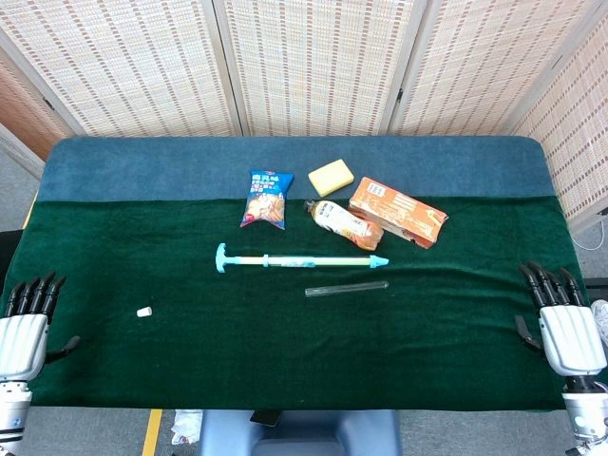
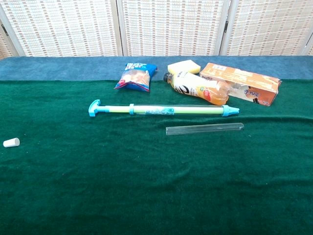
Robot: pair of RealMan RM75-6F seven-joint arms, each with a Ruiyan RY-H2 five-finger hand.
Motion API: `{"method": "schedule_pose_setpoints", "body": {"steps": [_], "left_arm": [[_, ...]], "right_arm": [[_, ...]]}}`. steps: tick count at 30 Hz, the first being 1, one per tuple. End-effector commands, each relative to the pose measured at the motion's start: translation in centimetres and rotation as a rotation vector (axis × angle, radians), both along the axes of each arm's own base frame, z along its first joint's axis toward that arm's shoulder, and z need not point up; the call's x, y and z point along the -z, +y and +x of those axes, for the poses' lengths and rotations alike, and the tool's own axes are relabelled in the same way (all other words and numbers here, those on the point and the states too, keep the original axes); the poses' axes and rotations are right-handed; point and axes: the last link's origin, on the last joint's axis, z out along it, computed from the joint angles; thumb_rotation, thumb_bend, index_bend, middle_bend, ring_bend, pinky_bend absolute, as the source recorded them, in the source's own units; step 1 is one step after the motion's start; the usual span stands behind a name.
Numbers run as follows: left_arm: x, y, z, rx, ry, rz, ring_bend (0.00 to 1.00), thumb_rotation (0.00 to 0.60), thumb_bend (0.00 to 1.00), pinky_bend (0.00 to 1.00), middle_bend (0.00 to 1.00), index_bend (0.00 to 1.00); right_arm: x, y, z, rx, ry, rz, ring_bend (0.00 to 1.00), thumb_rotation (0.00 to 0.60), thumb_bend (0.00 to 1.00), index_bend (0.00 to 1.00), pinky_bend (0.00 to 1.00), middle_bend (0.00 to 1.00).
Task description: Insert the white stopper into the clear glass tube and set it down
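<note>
A small white stopper (image 1: 144, 312) (image 2: 11, 142) lies on the green cloth toward the left. The clear glass tube (image 1: 347, 288) (image 2: 204, 129) lies flat near the middle of the table, its length running left to right. My left hand (image 1: 24, 328) hovers at the table's left front corner, fingers straight and apart, holding nothing, a short way left of the stopper. At the right front corner my right hand (image 1: 562, 323) is likewise spread and holds nothing, far to the right of the tube. Neither hand shows in the chest view.
A long teal and pale green syringe-like pump (image 1: 299, 260) (image 2: 161, 110) lies just behind the tube. Behind it are a blue snack bag (image 1: 267, 199), a yellow sponge (image 1: 331, 177), a lying bottle (image 1: 344, 224) and an orange box (image 1: 397, 212).
</note>
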Motion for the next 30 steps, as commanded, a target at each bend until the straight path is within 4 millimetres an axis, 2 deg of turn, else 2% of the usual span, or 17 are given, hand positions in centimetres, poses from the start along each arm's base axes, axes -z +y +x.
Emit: {"method": "schedule_pose_setpoints", "body": {"steps": [1,11,17,22,26,28,30], "left_arm": [[0.1,0.0,0.0,0.002,-0.002,-0.002,0.06,0.600,0.22,0.00,0.09,0.09],[0.1,0.2,-0.1,0.011,0.004,-0.006,0.07,0.600,0.23,0.00,0.11,0.11],[0.4,1.0,0.2,0.046,0.021,-0.026,0.14,0.600,0.23,0.01,0.18,0.18],[1.1,2.3,0.7,0.106,0.040,-0.071,0.38,0.600,0.25,0.26,0.45,0.32],[1.8,3.6,1.3,0.147,0.077,-0.142,0.57,0.600,0.38,0.44,0.67,0.35],[2.5,4.3,1.8,0.174,0.090,-0.183,0.68,0.600,0.48,0.57,0.78,0.39],[3.5,4.8,2.1,0.189,0.107,-0.237,0.76,0.600,0.55,0.65,0.86,0.41]], "right_arm": [[0.1,-0.1,0.1,-0.001,-0.004,0.004,0.14,0.600,0.48,0.03,0.06,0.11],[0.0,-0.1,0.1,-0.004,-0.003,0.000,0.15,0.600,0.48,0.03,0.06,0.11],[-0.2,-0.1,0.2,-0.007,-0.004,-0.002,0.15,0.600,0.48,0.04,0.06,0.11],[-0.2,-0.2,0.3,-0.010,0.000,0.004,0.16,0.600,0.48,0.04,0.06,0.11],[-0.3,-0.2,0.5,-0.017,0.006,0.005,0.17,0.600,0.48,0.04,0.08,0.11],[-0.4,-0.3,0.5,-0.019,0.006,0.004,0.17,0.600,0.48,0.04,0.08,0.11],[-0.3,-0.3,0.5,-0.017,0.004,0.008,0.17,0.600,0.48,0.04,0.08,0.11]]}}
